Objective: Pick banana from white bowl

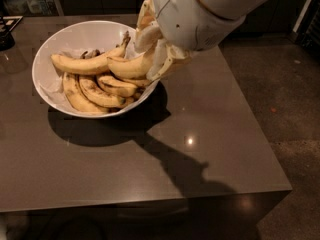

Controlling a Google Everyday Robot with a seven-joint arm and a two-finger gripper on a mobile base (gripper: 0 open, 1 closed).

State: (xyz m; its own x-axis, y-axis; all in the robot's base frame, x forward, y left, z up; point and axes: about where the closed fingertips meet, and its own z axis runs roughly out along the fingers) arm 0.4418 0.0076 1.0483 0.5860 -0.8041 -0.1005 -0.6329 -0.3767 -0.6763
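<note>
The white bowl [55,39] stands at the back left of the brown table, lined with crumpled paper and holding several bananas. My gripper [152,54] is over the bowl's right rim. Its pale fingers [145,36] are closed around the right end of the thick yellow banana [127,66]. That banana sits tilted on top of the pile, its free end pointing left. The slimmer long banana [85,64] with the dark upturned stem lies just behind it. The arm's white housing hides the bowl's back right rim.
Shorter brown-spotted bananas [102,91] lie at the bowl's bottom. A dark object [6,36] stands at the table's far left edge. The table's right edge [260,134] and front edge border the floor.
</note>
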